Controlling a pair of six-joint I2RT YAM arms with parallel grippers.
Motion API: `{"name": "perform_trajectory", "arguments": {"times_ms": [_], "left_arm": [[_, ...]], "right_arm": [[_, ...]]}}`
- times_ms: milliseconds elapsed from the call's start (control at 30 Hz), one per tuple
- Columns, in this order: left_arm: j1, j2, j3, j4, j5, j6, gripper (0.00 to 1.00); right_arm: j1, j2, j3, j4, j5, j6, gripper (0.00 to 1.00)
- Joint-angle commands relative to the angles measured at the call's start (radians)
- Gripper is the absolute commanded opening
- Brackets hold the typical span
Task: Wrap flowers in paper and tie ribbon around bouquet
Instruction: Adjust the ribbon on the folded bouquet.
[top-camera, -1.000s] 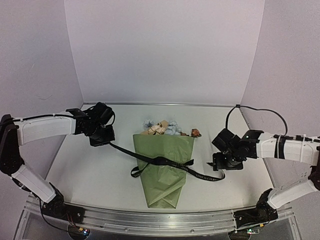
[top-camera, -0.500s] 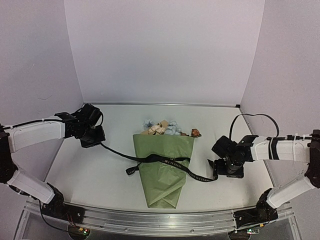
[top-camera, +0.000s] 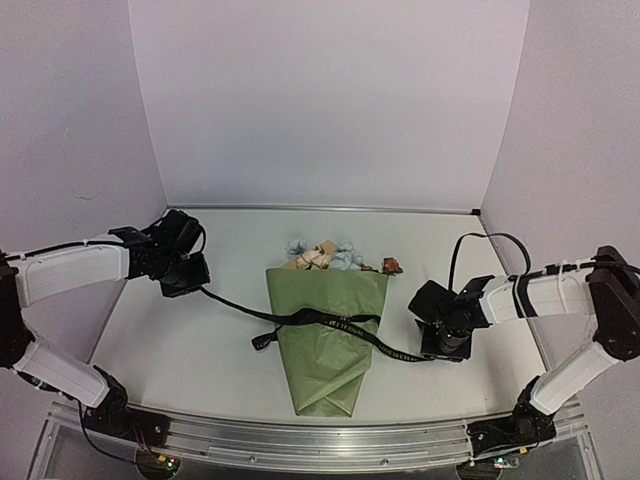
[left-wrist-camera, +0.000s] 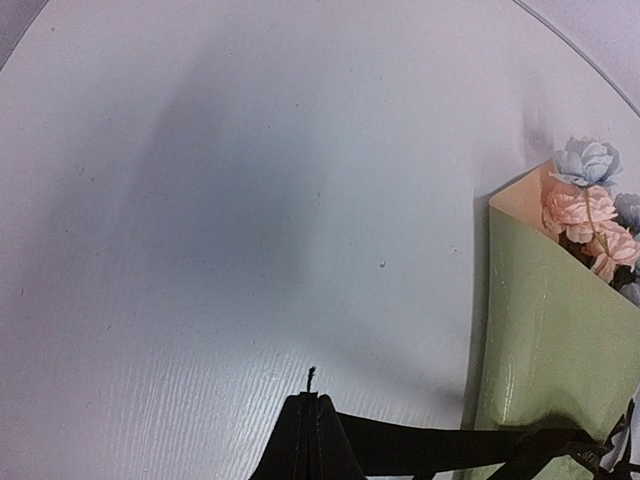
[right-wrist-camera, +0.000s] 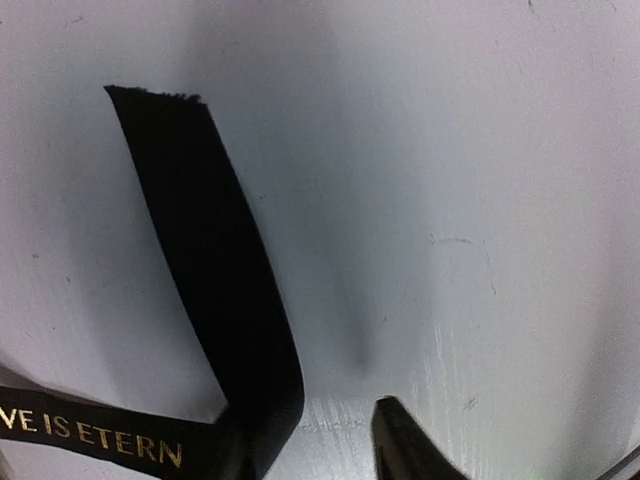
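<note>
Your bouquet (top-camera: 345, 296) lies flat at the middle of the table (top-camera: 190, 350) with its long axis running near to far. The narrow tip of the olive-green paper (top-camera: 322, 375) points at the arm bases, and the wide mouth, with the flowers (top-camera: 322, 254) spilling out, faces the back wall. One ribbon (top-camera: 335, 321) crosses the cone sideways, slanting from far left to near right. Your left arm reaches in low from the left, and the left gripper (top-camera: 195, 283) is clamped on the ribbon; in the wrist view its fingers (left-wrist-camera: 300, 445) are pressed together and the ribbon leaves to the right. Your right arm stretches in from the right, with the right gripper (top-camera: 440, 345) tipped down at the ribbon's other end. Only one fingertip (right-wrist-camera: 400, 445) shows there beside the folded ribbon, so you cannot tell whether it grips. You have one bouquet, one ribbon and two grippers.
</note>
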Motion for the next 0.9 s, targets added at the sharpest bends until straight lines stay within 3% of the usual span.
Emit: {"name": "perform_trajectory", "arguments": {"times_ms": [0, 33, 67, 567, 867], "left_arm": [[0.006, -0.084, -0.011, -0.043, -0.111, -0.040, 0.00], [0.008, -0.099, -0.016, -0.059, -0.133, -0.051, 0.00], [0.012, -0.118, -0.022, -0.068, -0.153, -0.059, 0.00], [0.132, -0.226, -0.161, -0.080, -0.129, -0.145, 0.00], [0.253, -0.172, -0.302, 0.037, 0.048, -0.173, 0.00]], "right_arm": [[-0.038, -0.014, 0.021, -0.017, 0.044, 0.010, 0.13], [-0.054, -0.018, 0.025, -0.030, 0.049, 0.004, 0.03], [-0.072, -0.025, 0.027, -0.044, 0.054, -0.005, 0.00], [-0.353, -0.095, 0.111, -0.245, 0.187, -0.170, 0.00], [-0.416, -0.045, 0.168, -0.263, 0.145, -0.202, 0.00]]}}
